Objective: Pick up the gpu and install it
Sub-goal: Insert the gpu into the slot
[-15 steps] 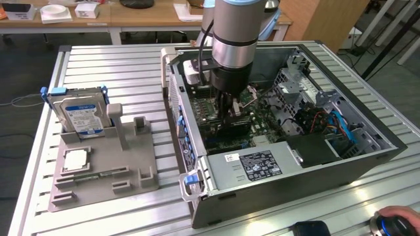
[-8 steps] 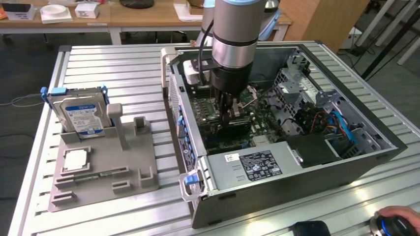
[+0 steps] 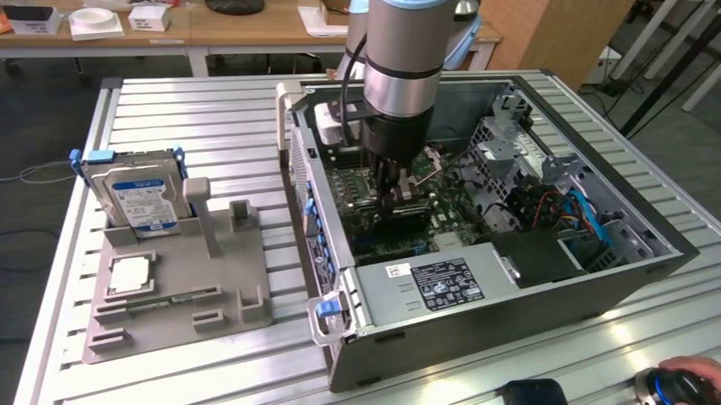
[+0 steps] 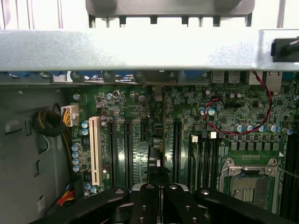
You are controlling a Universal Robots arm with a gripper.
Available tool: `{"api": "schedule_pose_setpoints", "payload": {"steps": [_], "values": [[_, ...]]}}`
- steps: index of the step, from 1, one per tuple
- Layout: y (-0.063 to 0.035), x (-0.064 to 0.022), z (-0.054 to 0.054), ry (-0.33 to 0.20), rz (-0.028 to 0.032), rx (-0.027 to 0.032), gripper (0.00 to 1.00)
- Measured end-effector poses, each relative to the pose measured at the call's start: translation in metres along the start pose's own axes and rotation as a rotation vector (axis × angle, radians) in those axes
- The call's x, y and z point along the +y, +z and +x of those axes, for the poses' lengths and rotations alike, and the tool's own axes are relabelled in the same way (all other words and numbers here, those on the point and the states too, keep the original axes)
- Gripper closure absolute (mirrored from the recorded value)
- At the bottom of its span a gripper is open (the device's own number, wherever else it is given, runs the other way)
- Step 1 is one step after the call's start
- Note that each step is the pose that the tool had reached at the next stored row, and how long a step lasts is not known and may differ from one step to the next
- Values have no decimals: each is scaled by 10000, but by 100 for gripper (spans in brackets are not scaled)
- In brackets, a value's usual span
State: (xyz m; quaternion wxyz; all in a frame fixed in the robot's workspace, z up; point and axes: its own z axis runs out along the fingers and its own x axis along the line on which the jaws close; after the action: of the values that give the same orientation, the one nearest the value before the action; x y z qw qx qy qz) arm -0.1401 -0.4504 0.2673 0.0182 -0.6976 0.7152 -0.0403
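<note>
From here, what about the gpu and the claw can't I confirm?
- Exterior view: the gpu is half hidden behind the claw; whether it is fully seated can't be told.
- Wrist view: the gpu shows edge-on; the claw covers its near end.
- Exterior view: a hand is cut off by the frame's edge.

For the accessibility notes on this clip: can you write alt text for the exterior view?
A robot arm reaches down into an open computer case, its fingers shut on the gpu, held edge-on over the motherboard. On the exterior view's left, a grey tray holds a hard drive.
</note>
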Motion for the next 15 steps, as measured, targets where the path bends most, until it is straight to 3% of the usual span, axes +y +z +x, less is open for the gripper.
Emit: {"api": "schedule_pose_setpoints", "payload": {"steps": [15], "values": [[70, 6, -18, -1, 3, 3, 90]]}}
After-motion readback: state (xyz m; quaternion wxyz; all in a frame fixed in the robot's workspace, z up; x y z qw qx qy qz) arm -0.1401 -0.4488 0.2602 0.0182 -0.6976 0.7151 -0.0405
